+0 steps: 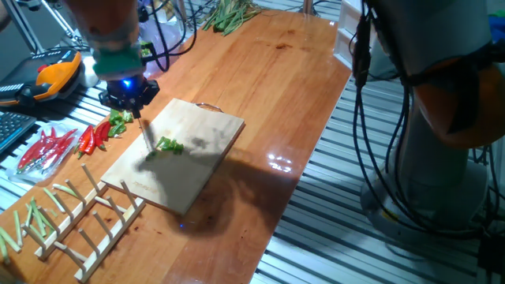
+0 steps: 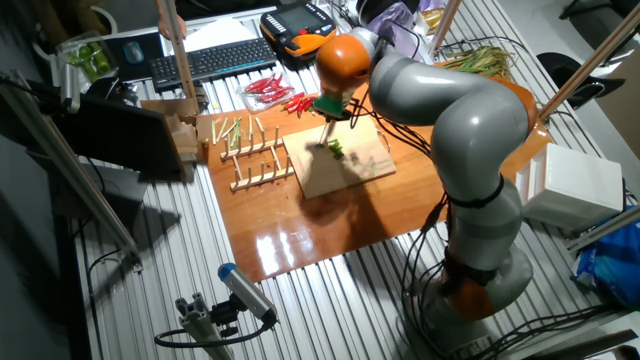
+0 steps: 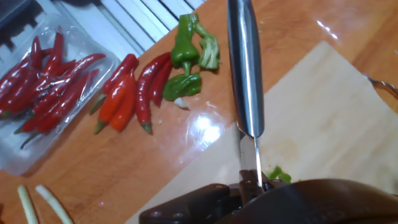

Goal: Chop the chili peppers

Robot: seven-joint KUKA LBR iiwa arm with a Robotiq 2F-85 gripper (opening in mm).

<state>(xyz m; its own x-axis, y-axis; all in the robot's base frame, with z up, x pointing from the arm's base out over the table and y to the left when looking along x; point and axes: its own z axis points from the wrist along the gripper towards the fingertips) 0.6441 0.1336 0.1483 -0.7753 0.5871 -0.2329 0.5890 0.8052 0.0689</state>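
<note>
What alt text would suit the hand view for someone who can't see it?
A knife points down over a wooden cutting board holding a green chili bit. Beside the board lie loose red chilies, green peppers and a tray of red chilies.

The chili peppers (image 1: pixel 169 145) lie as a small clump of glossy bright-green bits near the middle of the pale wooden cutting board (image 1: pixel 197 150), toward its nine o'clock side (in the hand view only one green piece (image 3: pixel 278 175) peeks out at five o'clock).
</note>
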